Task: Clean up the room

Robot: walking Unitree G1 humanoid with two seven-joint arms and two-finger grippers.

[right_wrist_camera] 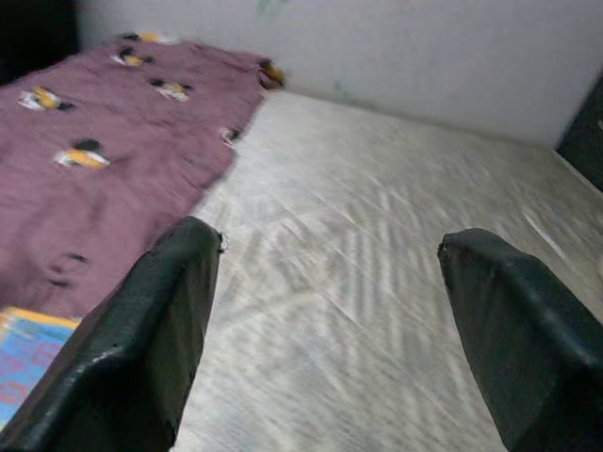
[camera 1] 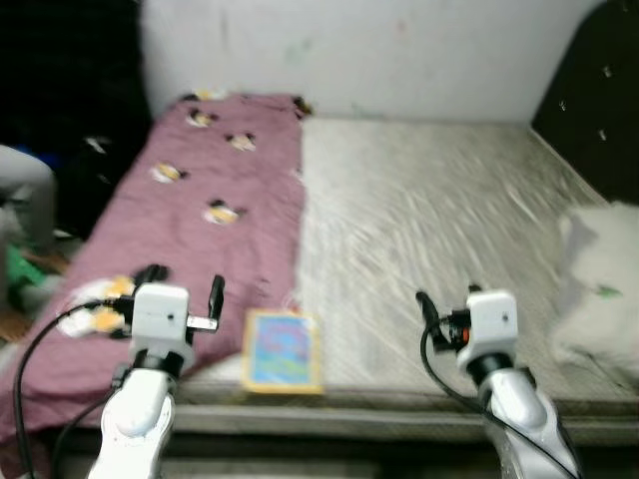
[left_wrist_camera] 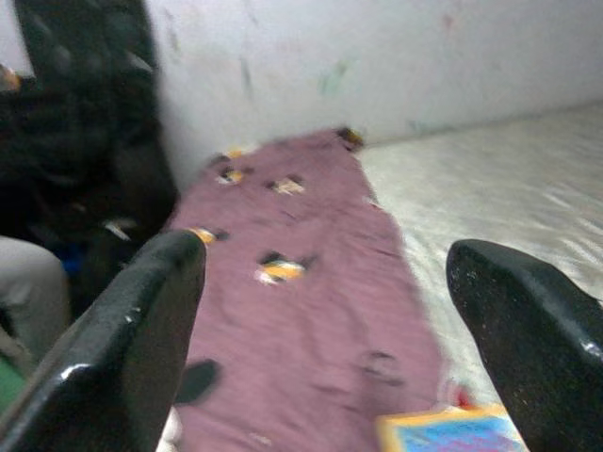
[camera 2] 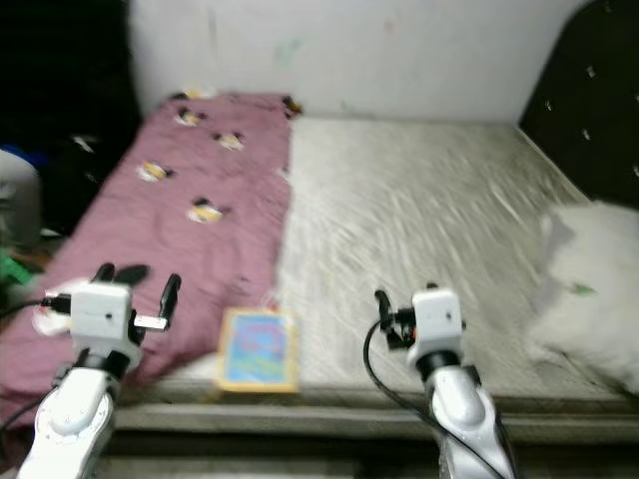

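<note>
facing the bed [camera 1: 419,220], we hold both grippers, left [camera 1: 185,289] and right [right_wrist_camera: 330,311], spread and empty, ready for the book [camera 1: 283,351].

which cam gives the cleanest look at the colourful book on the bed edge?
Left eye view: the whole book lies flat at the mattress edge, beside the purple blanket. Right eye view shows it whole too, slightly blurrier. The left wrist view catches its top edge; the right wrist view just a corner.
</note>
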